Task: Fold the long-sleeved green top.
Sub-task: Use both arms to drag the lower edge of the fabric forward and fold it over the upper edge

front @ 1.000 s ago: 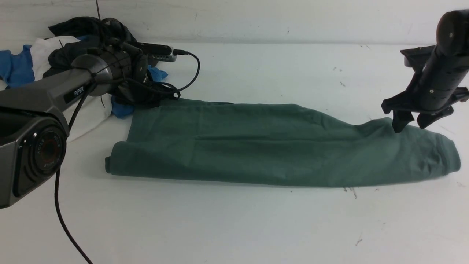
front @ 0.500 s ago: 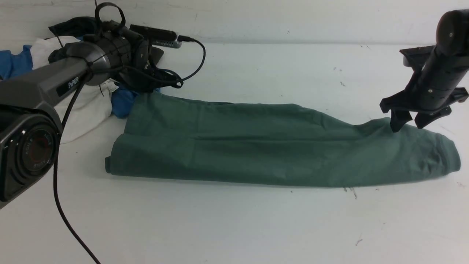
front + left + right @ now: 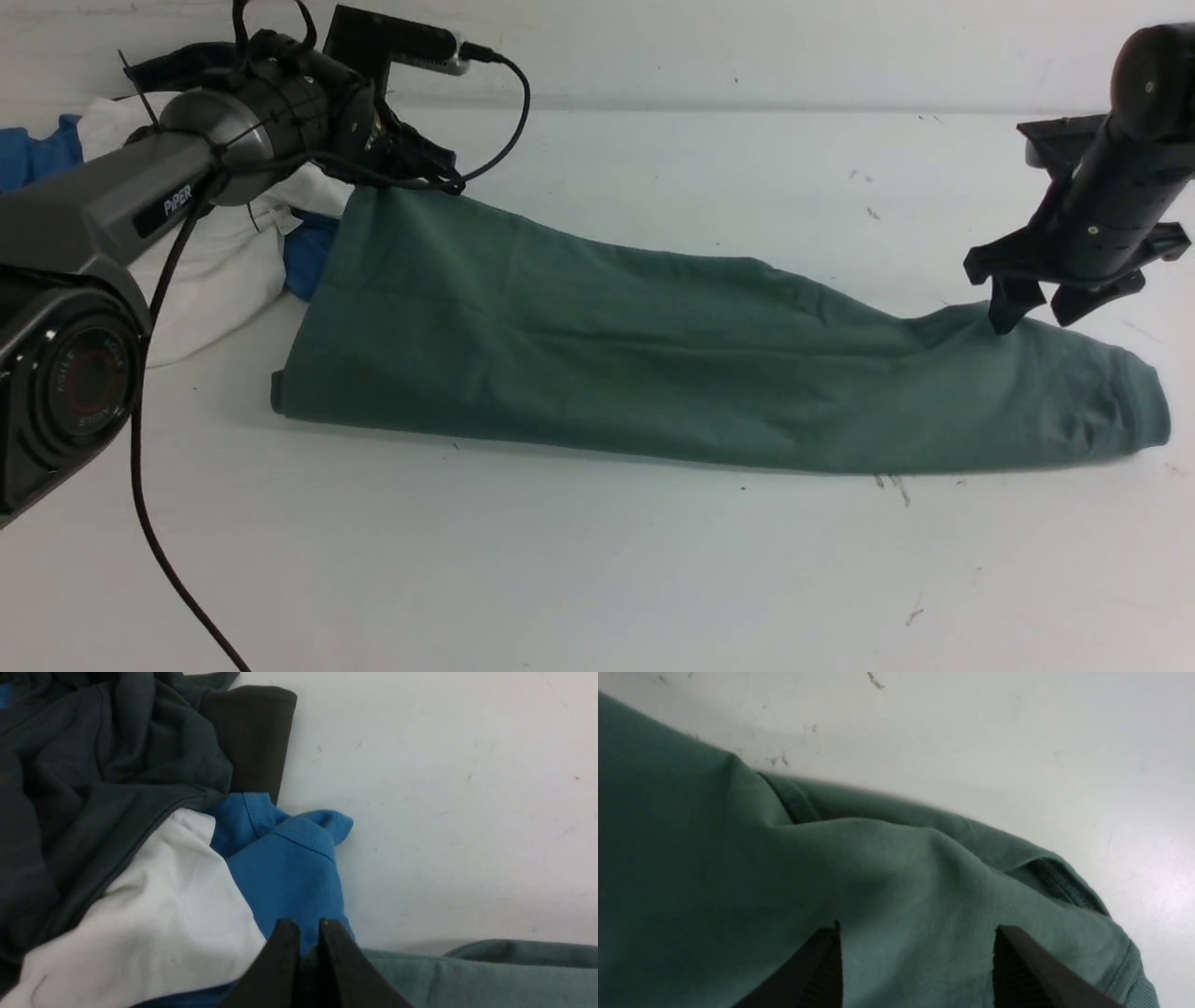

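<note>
The green long-sleeved top (image 3: 653,364) lies folded into a long band across the table's middle, its ribbed end at the right. My left gripper (image 3: 411,177) is shut on its far left corner and holds that corner raised above the table. In the left wrist view the fingertips (image 3: 303,926) are closed together with green cloth (image 3: 467,975) beside them. My right gripper (image 3: 1032,313) is open, its tips at the top's raised right part. In the right wrist view its jaws (image 3: 917,938) stand wide apart over the green fabric (image 3: 784,882). The logo and label are hidden.
A pile of other garments sits at the back left: white (image 3: 215,271), blue (image 3: 28,163) and dark grey-black (image 3: 187,65). They lie right beside my left gripper in the left wrist view: dark (image 3: 93,765), white (image 3: 154,924), blue (image 3: 280,863). A black cable hangs from the left arm.
My left gripper has risen and moved back with the top's far left corner, pulling that edge up off the table. The right gripper has barely moved.
</note>
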